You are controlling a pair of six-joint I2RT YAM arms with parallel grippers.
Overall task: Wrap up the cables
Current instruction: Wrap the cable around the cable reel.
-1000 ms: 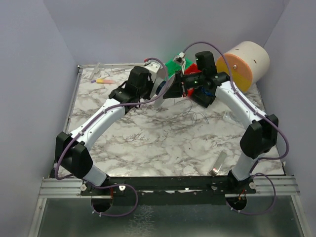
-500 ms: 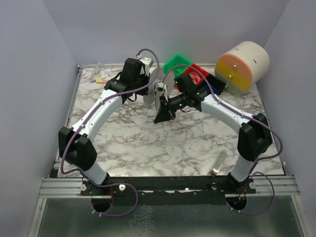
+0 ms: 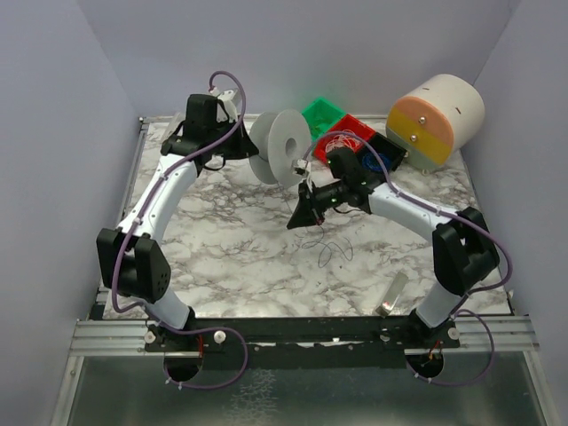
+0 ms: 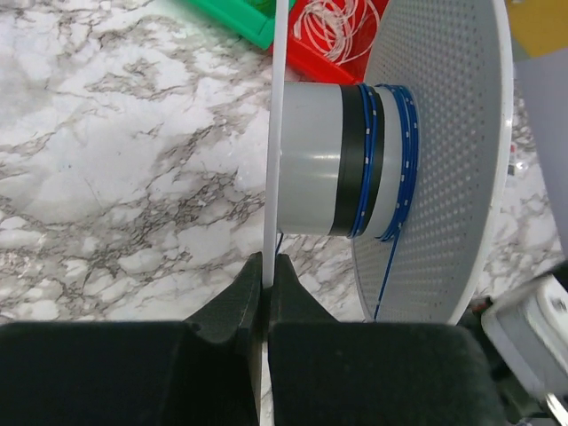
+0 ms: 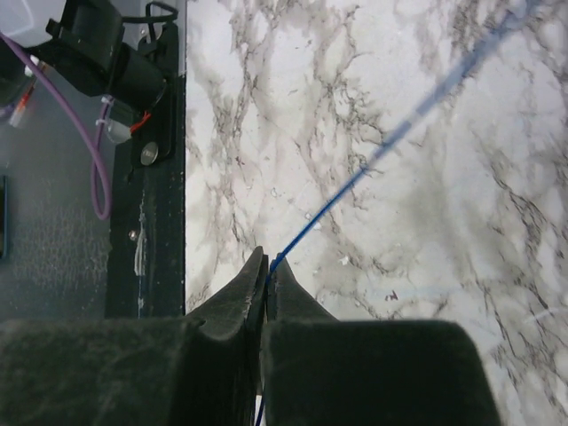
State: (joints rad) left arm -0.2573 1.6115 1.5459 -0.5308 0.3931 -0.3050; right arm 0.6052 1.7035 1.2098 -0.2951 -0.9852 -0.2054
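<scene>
Clamped the left gripper on the rim of the reel, pinched the right gripper on a blue cable below the reel. Seemingly wound few turns; left a loose tangle under the reel.

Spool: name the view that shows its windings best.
Left wrist: the spool fills the frame, blue wire turns clear on its hub. Top external shows it small, windings hidden. Right wrist shows only a blue wire strand.
</scene>
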